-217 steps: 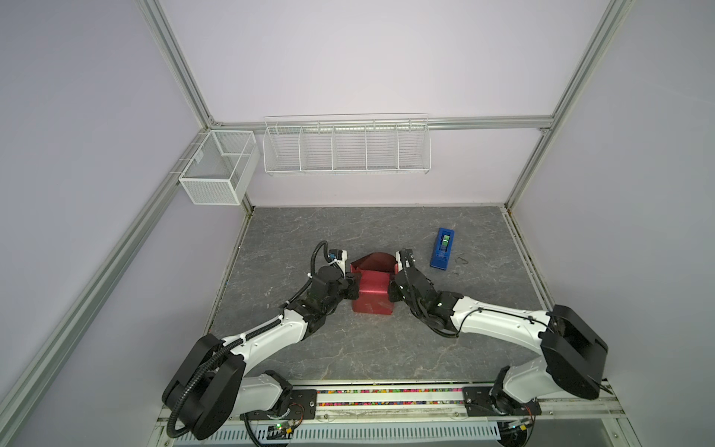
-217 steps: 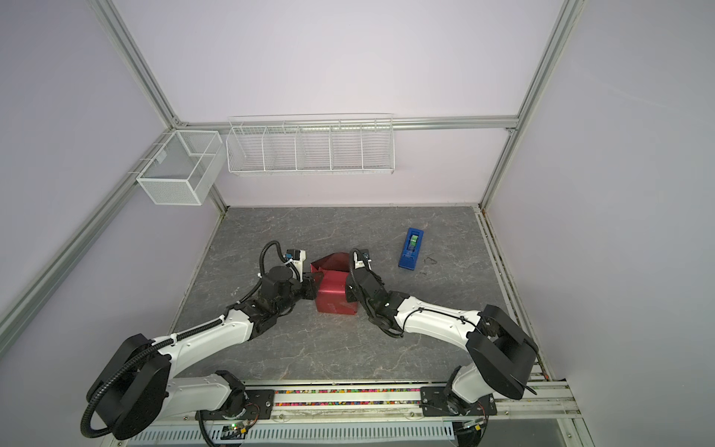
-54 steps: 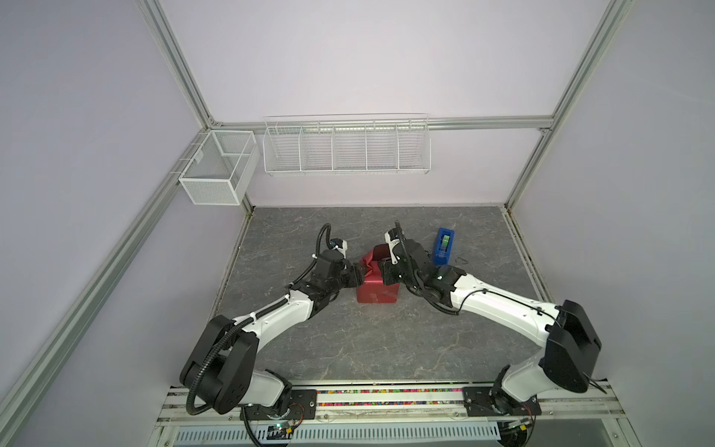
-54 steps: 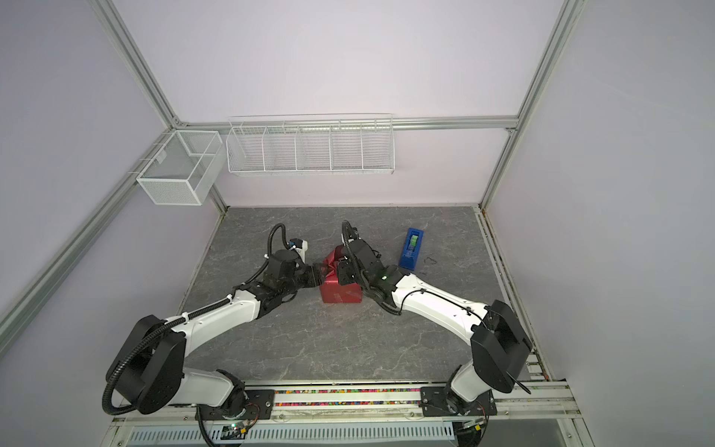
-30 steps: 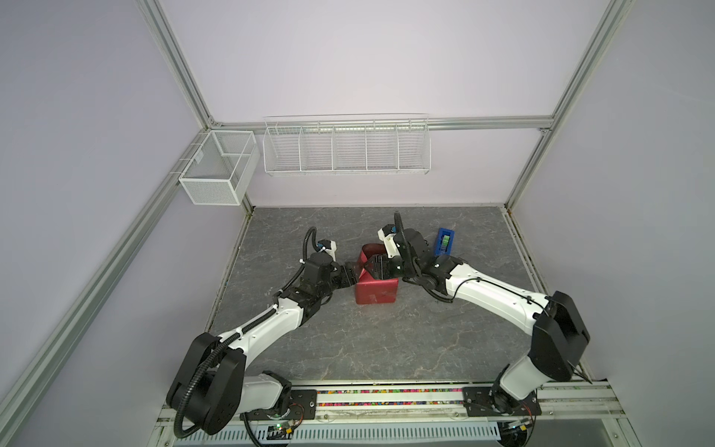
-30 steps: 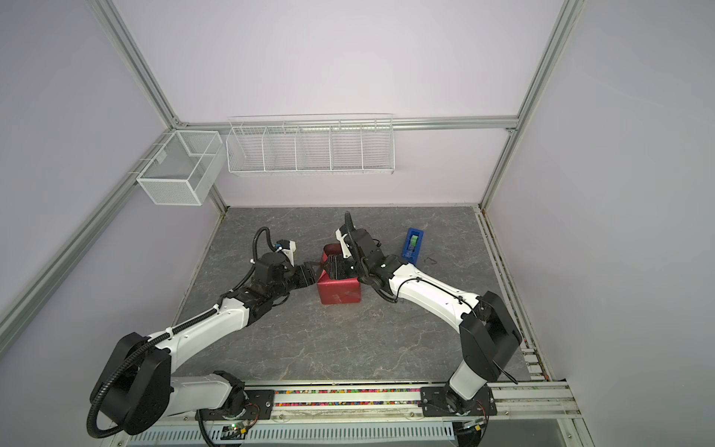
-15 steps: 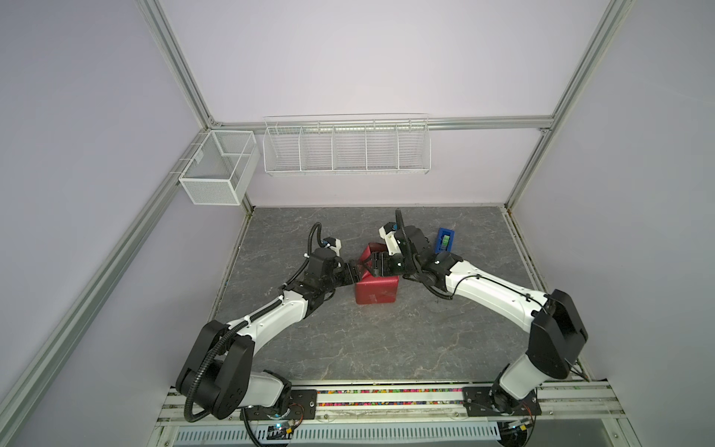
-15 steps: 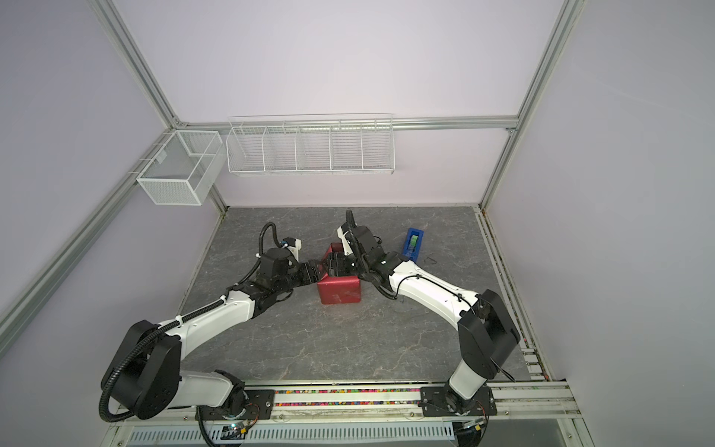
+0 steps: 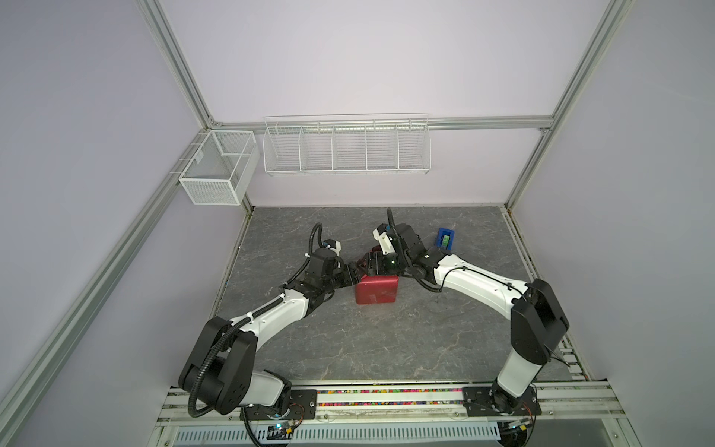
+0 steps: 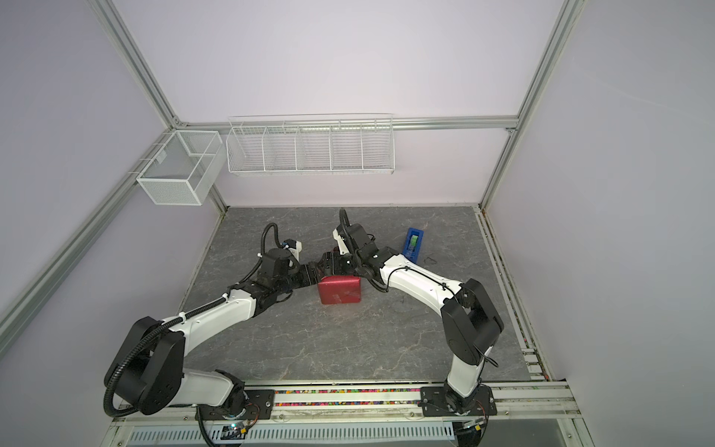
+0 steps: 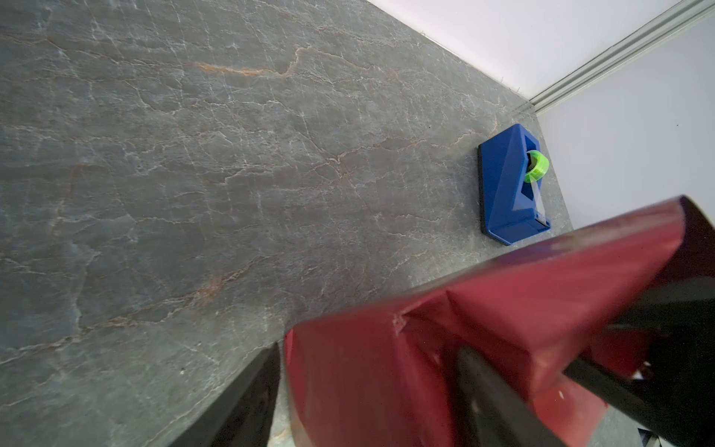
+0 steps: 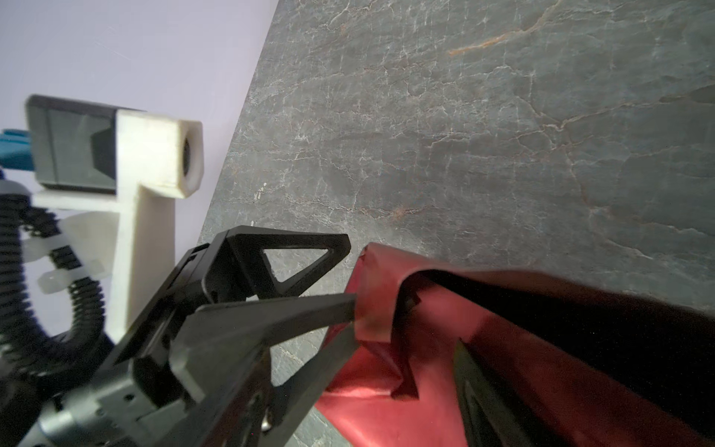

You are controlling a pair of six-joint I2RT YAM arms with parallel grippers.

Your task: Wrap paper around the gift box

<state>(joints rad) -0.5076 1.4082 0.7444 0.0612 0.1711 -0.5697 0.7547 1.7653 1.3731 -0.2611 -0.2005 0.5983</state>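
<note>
The red paper covers the gift box near the table's middle, and the box itself is hidden under it. Loose paper flaps stand up at the parcel's far side. My left gripper reaches in from the left, open, its fingertips at the edge of a flap. A strip of table shows between one of its fingers and the paper. My right gripper hangs over the far top edge, open, with paper lying between its fingers.
A blue tape dispenser with a green roll lies behind the right arm. Two white wire baskets hang on the back and left walls. Walls bound the grey table on three sides.
My right gripper's jaws have widened over the paper. My left gripper has moved in a little toward the parcel's far left corner. The parcel has stayed in place.
</note>
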